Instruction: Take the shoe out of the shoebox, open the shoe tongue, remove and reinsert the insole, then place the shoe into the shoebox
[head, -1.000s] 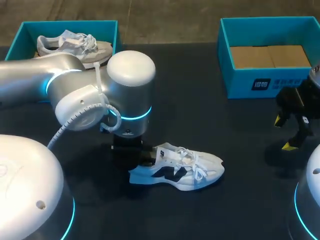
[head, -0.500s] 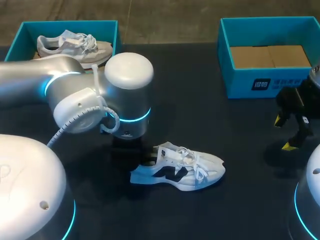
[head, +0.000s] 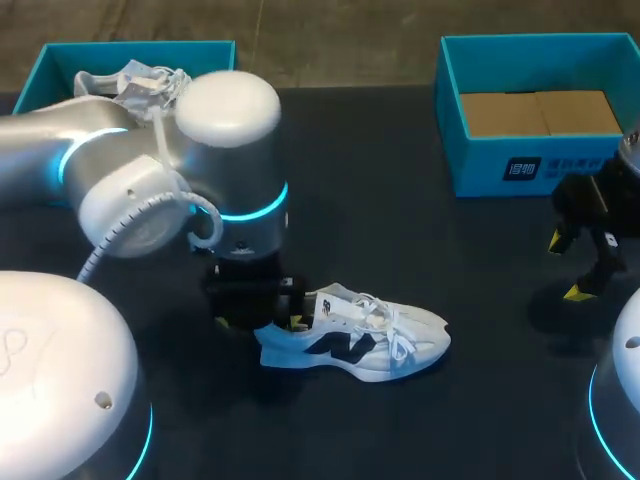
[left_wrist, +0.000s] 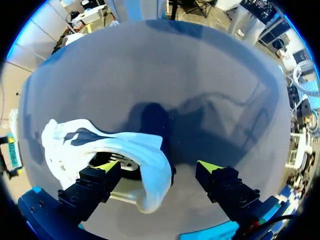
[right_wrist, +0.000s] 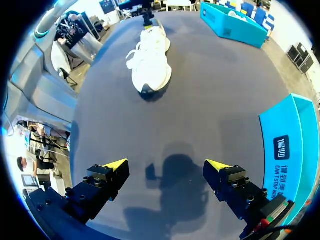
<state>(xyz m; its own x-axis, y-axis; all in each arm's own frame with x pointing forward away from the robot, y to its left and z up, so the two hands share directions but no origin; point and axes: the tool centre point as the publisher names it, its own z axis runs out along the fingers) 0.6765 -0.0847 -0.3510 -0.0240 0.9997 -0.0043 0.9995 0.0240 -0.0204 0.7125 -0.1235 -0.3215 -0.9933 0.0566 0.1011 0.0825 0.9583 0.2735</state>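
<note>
Shoe (head: 360, 345) lay on its sole near the middle of the dark table (head: 400, 230), out of both boxes, white with a dark side mark, its toe towards the robot's right and its heel towards the left arm (head: 120, 170). The left gripper (head: 260, 320) stood low at that heel. In the left wrist view the shoe's (left_wrist: 140, 150) heel end sat between the spread fingers of the left gripper (left_wrist: 159, 167): one finger (left_wrist: 100, 175) lay over the shoe's opening, while the other finger (left_wrist: 220, 177) stood off over bare table, apart from the shoe, so the hand was wide and gripping nothing.

At the table's far left corner the left shoebox (head: 50, 60), teal, held a second shoe (head: 140, 78), partly hidden behind the left arm. At the far right the right shoebox (head: 480, 165), also teal, held brown cardboard (head: 540, 112).

The right gripper (head: 567, 266) hung near the table's right edge, just in front of that box and well apart from the shoe. In the right wrist view the right gripper (right_wrist: 166, 165) was spread wide above bare table with nothing between its fingers, the shoe (right_wrist: 150, 62) well ahead of it.
</note>
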